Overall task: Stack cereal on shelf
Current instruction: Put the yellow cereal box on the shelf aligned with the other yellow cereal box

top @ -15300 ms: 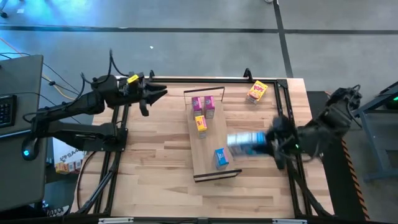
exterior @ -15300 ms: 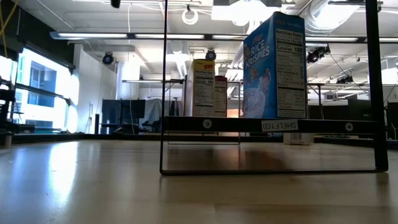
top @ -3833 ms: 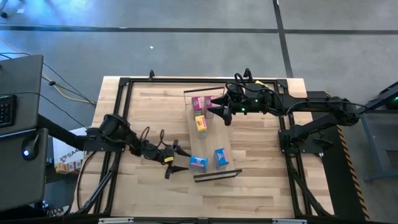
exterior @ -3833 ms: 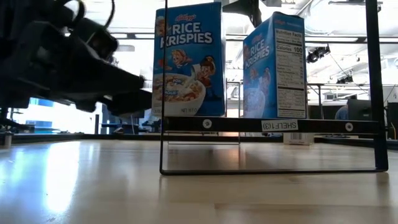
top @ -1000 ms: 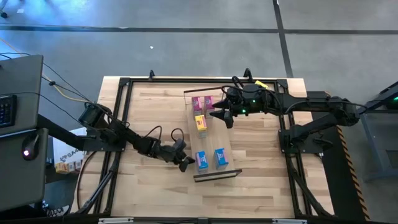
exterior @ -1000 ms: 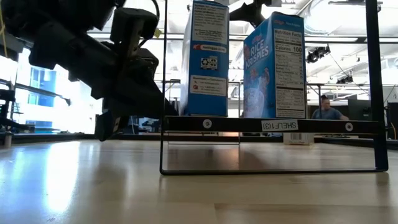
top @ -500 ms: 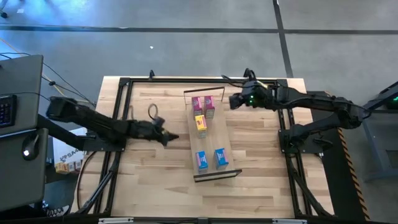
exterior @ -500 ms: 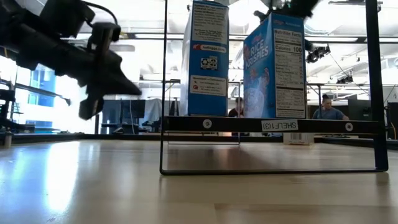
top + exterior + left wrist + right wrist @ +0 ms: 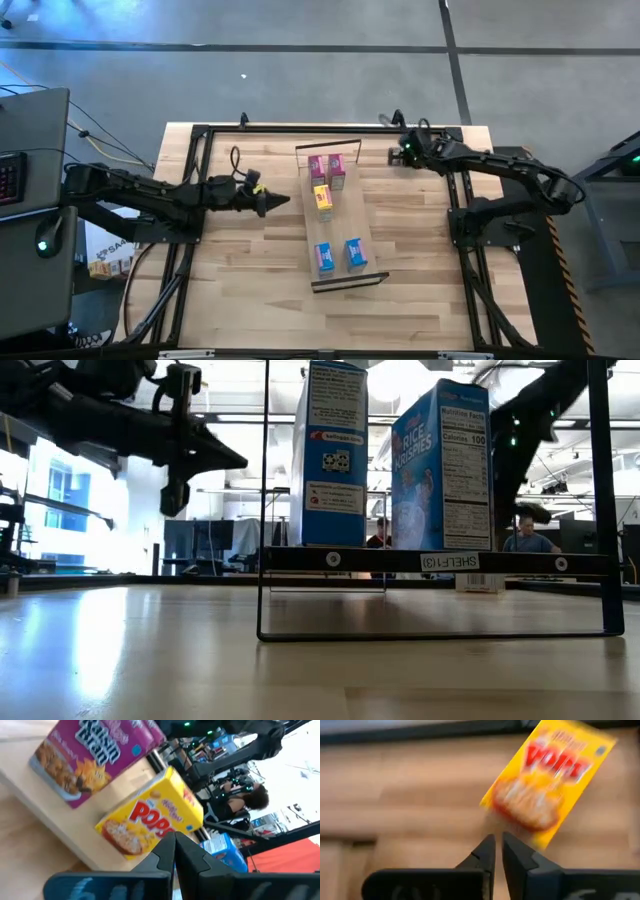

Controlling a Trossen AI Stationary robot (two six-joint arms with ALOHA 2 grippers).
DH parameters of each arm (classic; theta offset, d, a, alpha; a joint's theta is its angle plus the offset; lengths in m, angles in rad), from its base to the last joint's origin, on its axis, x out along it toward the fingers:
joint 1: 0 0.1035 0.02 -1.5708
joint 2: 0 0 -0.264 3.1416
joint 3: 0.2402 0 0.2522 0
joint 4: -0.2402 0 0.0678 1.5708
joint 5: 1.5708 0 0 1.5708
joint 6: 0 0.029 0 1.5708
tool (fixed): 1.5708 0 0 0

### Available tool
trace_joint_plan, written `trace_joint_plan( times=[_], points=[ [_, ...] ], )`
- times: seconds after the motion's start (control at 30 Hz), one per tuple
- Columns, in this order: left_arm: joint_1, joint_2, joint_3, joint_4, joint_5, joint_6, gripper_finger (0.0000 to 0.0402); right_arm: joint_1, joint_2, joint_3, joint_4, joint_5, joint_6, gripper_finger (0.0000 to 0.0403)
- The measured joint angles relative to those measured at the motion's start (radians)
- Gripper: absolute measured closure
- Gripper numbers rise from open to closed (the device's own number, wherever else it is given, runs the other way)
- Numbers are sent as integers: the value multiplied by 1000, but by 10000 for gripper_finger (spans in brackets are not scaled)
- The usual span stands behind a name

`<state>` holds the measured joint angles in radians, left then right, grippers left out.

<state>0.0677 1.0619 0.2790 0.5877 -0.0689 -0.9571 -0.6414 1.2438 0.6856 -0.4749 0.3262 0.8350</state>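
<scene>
Table (image 9: 250,260): only right wrist view shows yellow box (image 9: 547,782) beyond clenched right gripper (image 9: 495,851); left gripper (image 9: 278,201) clenched.

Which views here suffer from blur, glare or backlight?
Right wrist view: the yellow cereal box is smeared, its large print still readable. Low view: bright windows and ceiling lights backlight the scene, so the left arm reads as a silhouette; the blue cereal boxes on the shelf stay readable. Left wrist view: the far background is washed out white. High view: evenly lit.
</scene>
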Motion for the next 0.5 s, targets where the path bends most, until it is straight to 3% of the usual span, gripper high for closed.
trace_joint_plan(
  times=[0.2, 0.4, 0.5],
  points=[
    [22, 0, 55, 35, -9, 89, 401, -160, 2, -62, 137, 39, -130, 399],
    [43, 1, 128, 54, -71, 211, 401, -293, 80, -81, 274, -77, -244, 402],
    [52, 1, 169, 56, -75, 248, 401, -299, 115, -76, 286, -62, -255, 402]
  ],
)
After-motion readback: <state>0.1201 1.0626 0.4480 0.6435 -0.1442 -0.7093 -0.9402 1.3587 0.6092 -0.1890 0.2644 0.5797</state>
